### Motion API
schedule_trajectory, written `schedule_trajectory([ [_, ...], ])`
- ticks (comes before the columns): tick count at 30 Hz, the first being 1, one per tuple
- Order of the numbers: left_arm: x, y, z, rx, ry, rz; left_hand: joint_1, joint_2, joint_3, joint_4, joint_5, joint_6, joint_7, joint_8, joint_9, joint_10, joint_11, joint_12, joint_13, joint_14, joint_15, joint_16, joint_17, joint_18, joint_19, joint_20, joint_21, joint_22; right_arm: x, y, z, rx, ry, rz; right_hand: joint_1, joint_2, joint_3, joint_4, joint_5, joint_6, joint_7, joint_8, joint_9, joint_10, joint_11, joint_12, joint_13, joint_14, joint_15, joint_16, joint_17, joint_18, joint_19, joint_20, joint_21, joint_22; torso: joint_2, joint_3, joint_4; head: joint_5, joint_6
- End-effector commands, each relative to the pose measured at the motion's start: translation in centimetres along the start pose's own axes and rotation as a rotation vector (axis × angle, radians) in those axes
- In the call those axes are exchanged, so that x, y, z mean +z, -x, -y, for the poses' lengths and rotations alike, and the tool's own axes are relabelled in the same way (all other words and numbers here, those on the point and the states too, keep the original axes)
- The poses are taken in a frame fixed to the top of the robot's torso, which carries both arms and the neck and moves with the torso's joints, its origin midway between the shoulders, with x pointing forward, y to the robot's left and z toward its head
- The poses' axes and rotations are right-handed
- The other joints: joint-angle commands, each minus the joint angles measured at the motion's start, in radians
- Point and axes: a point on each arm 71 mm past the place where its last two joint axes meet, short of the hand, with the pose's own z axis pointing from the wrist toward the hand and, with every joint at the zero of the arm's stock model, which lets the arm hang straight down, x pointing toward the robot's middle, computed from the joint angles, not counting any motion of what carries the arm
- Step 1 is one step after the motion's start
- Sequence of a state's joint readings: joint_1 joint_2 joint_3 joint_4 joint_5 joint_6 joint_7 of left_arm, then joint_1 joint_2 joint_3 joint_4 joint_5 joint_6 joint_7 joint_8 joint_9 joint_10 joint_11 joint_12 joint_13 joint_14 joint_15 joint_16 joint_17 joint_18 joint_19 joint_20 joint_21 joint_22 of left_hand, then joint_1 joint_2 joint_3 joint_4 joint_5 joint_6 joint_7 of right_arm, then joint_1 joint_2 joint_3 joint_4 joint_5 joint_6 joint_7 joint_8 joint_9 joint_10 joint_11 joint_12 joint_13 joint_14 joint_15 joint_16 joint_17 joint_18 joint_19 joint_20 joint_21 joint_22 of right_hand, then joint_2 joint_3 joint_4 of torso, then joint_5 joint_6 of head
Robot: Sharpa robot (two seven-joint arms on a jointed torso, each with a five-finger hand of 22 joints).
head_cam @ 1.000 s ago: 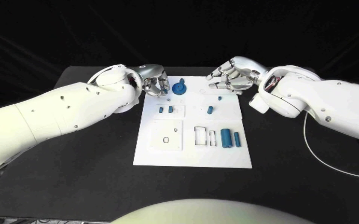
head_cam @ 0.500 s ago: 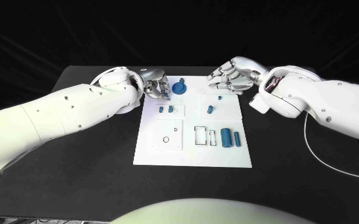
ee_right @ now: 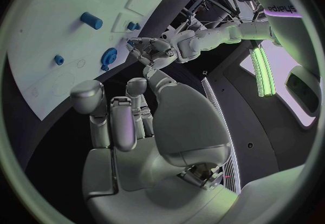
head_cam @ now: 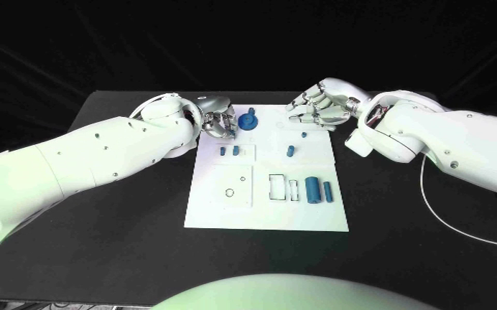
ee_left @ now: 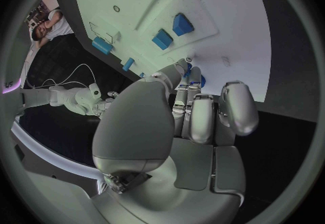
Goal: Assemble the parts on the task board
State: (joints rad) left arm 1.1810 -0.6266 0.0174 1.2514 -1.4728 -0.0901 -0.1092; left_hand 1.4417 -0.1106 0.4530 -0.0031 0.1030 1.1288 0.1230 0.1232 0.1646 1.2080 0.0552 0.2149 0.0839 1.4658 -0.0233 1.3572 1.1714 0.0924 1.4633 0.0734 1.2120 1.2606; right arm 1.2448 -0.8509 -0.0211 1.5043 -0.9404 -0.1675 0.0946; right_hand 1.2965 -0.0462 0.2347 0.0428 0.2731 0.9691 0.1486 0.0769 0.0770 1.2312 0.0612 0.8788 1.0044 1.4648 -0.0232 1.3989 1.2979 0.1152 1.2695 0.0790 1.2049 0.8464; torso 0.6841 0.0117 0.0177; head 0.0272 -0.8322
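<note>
A white rectangular task board [head_cam: 212, 213] lies flat in the middle of the black table. Near its far edge sits a blue gear-shaped part [head_cam: 248, 120]. Below it stand two small blue blocks [head_cam: 230, 151] and a small blue peg [head_cam: 291, 151]. Near the right edge lie two blue cylinders [head_cam: 319, 191], side by side.

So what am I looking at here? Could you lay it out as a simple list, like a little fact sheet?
surface: black table
centrepiece: white task board
pieces on it: small blue parts, including a round gear-like part and two cylinders lying side by side
left hand: at the board's far left corner, beside the gear-like part; whether it touches it, cannot tell
right hand: over the board's far right corner, fingers curled, holding nothing visible
</note>
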Motion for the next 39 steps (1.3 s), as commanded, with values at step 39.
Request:
schedule_trajectory([
  [39,0.37,-1.18,-0.14,0.021,0.019,-0.059,-0.027,-0.008,0.011,-0.001,-0.002,-0.041,0.014,-0.037,-0.016,-0.018,0.011,-0.039,-0.002,0.029,0.005,0.0,-0.01,-0.013,0.01,0.002,-0.005,-0.001,0.06,-0.19,-0.08,0.008,0.01,-0.018,-0.006,0.002,0.008,0.0,0.009,0.006,0.001,0.002,-0.002,-0.002,-0.006,0.003,0.0,0.049,0.001,-0.004,-0.001,0.017,-0.005,0.002,-0.006,-0.003,-0.001,-0.0011,0.0005,-0.002,-0.01],
])
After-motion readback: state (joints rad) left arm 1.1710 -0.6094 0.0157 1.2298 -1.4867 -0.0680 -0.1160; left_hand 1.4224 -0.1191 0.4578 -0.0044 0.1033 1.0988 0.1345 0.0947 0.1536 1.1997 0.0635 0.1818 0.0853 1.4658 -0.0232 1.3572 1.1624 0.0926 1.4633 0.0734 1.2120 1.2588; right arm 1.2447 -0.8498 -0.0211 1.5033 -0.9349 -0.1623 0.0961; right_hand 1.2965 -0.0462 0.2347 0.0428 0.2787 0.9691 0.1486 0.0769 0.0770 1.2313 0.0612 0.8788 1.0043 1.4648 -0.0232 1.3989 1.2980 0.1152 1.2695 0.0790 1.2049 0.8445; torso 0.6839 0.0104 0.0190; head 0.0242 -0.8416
